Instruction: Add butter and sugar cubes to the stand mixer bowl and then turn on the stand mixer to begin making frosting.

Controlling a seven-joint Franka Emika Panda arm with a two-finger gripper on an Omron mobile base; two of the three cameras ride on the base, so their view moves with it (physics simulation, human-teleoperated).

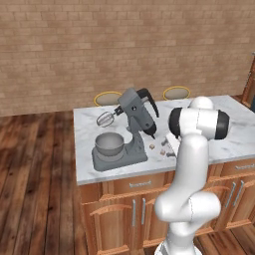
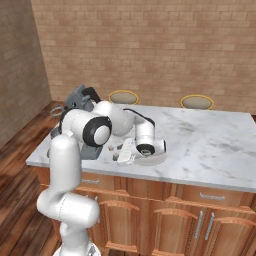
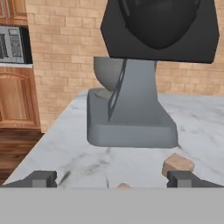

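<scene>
The gripper (image 3: 107,178) is held low over the marble counter (image 1: 234,134), jaws spread wide and nothing pinched, lined up behind the stand mixer (image 1: 135,117). The stand mixer bowl (image 1: 109,145) is parked on the mixer's base with the head tilted back, probably so stuff can be dropped in. A brown cube (image 3: 177,164) is sat just beside one fingertip. Plenty of bare counter is left to the right; the front edge is close.

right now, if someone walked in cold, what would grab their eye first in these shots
The dark grey tilt-head stand mixer stands at the left end of the white marble island counter, head tipped back, its shiny grey metal bowl on the base. The white arm bends low over the counter just right of it, its open gripper facing the mixer's back, with small tan sugar cubes lying between.
</scene>
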